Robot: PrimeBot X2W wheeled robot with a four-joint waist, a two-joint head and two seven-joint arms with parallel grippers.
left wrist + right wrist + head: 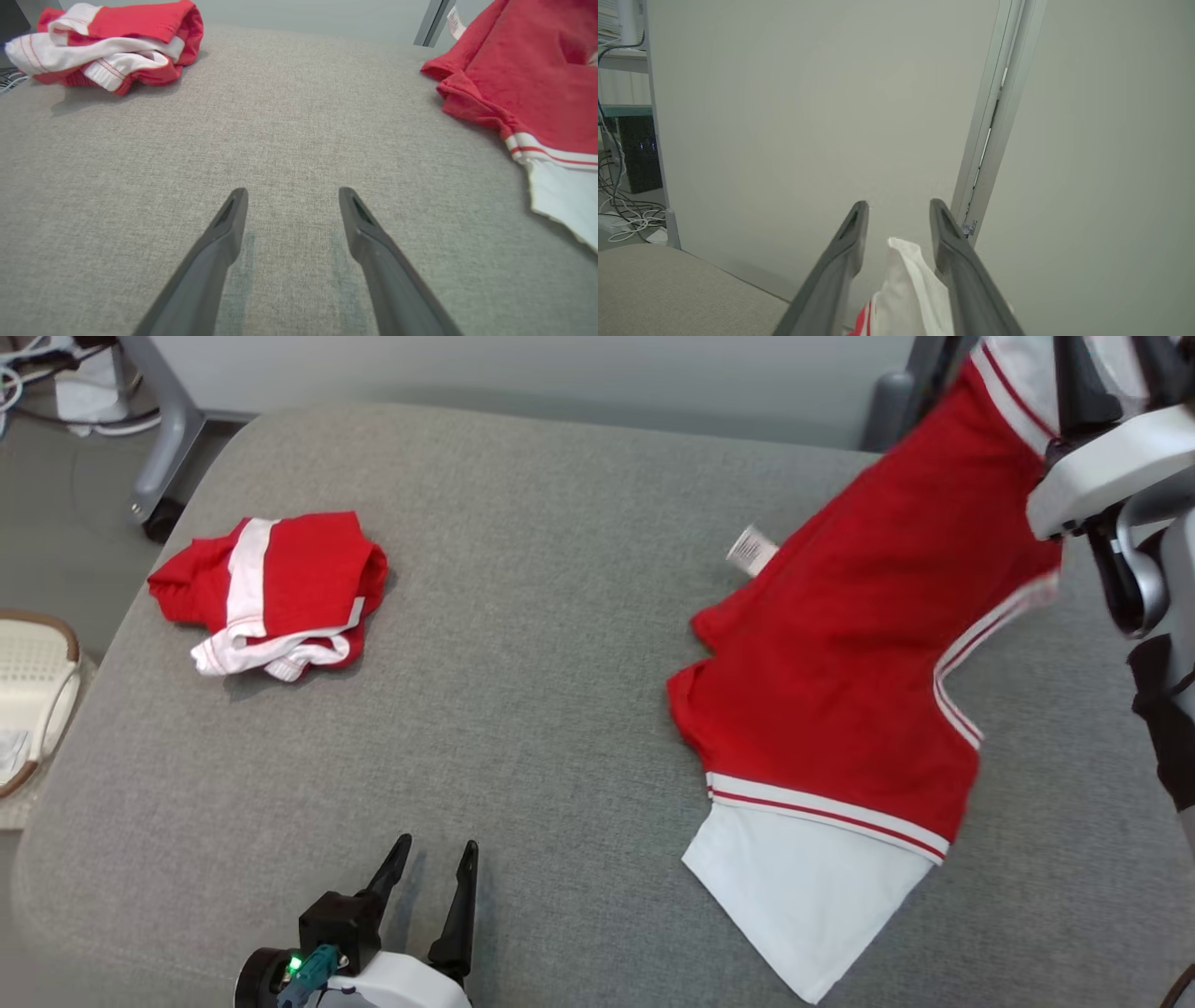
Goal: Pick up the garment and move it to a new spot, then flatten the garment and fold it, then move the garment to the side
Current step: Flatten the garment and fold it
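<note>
The red, white-trimmed jersey garment [840, 644] lies at 3 o'clock on the grey fabric bench [523, 663], its white edge loose between the half-parted right fingers [853, 233]. Best to let it fall clear before lifting away, then flatten. The left fingers [226, 228] at 6 o'clock gape wide, empty.

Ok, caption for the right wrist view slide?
Right gripper jaws parted, white garment edge between them, pale wall behind.

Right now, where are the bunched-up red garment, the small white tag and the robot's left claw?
bunched-up garment [317, 565]: head view, on its red top fold.
white tag [752, 551]: head view, middle of the label.
left gripper [437, 845]: head view, midway between its open fingertips.
</note>
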